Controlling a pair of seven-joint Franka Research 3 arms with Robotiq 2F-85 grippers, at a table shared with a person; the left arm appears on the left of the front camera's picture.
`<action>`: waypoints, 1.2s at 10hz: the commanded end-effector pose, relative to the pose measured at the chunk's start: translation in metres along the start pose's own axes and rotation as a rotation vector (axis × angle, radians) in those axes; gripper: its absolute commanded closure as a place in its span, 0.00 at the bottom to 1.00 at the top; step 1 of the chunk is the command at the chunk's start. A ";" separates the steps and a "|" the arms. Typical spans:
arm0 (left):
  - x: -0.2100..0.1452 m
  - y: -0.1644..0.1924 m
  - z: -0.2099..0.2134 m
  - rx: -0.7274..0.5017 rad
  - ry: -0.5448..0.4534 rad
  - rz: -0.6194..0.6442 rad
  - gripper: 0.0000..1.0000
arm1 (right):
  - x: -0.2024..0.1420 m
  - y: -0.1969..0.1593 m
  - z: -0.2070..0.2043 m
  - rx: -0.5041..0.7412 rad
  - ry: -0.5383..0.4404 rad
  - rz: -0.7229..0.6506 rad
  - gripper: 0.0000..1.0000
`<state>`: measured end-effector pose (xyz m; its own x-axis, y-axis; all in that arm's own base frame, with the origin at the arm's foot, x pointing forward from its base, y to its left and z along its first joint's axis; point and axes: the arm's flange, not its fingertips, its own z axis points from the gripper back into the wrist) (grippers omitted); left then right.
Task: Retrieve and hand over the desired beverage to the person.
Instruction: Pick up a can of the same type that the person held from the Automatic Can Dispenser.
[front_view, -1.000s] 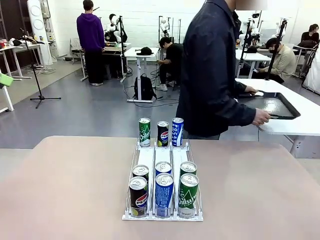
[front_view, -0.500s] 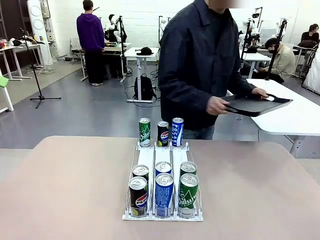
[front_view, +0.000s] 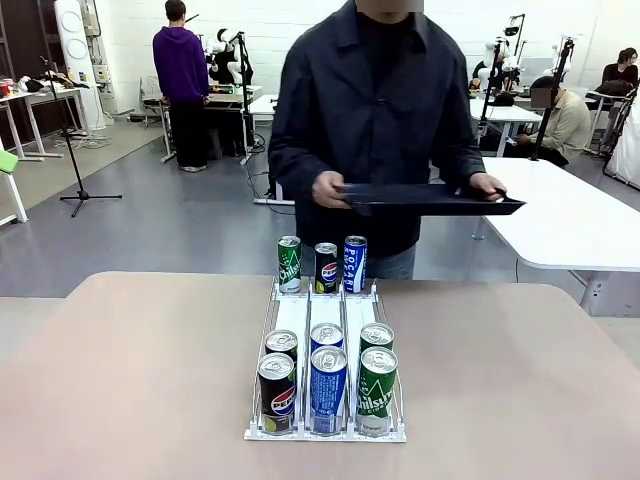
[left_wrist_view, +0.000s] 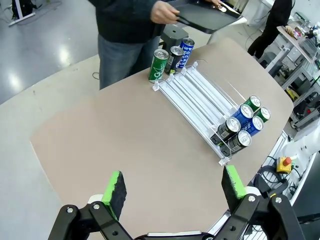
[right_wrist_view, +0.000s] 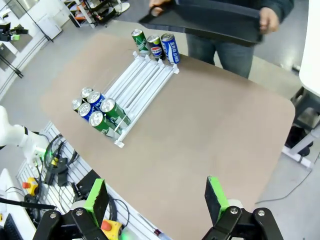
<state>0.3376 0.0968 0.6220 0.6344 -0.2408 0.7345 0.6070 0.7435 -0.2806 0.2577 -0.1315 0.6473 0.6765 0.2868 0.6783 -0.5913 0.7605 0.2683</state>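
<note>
The person (front_view: 375, 110) beyond the can rack (front_view: 326, 305) has legs hidden below the surface (front_view: 130, 370) edge and midriff covered by a dark tray (front_view: 430, 198). At the rack's near end, front cans (front_view: 328, 390) mask the labels of the rear cans (front_view: 327, 335).

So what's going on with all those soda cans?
A person stands at the far side of the table, holding a black tray level with both hands. A white rack on the table holds six drink cans at its near end, and three more cans stand by its far end. The left gripper and right gripper hang above the table, fingers wide open, holding nothing. No can is picked up yet.
</note>
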 end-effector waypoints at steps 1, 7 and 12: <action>0.000 0.002 0.000 -0.012 -0.006 -0.011 0.00 | 0.002 0.000 -0.001 0.020 -0.011 0.009 0.00; 0.000 0.002 0.000 -0.012 -0.006 -0.011 0.00 | 0.002 0.000 -0.001 0.020 -0.011 0.009 0.00; 0.000 0.002 0.000 -0.012 -0.006 -0.011 0.00 | 0.002 0.000 -0.001 0.020 -0.011 0.009 0.00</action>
<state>0.3380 0.0965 0.6218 0.6356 -0.2409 0.7334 0.6059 0.7444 -0.2806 0.2577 -0.1315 0.6473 0.6760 0.2876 0.6784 -0.5919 0.7603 0.2676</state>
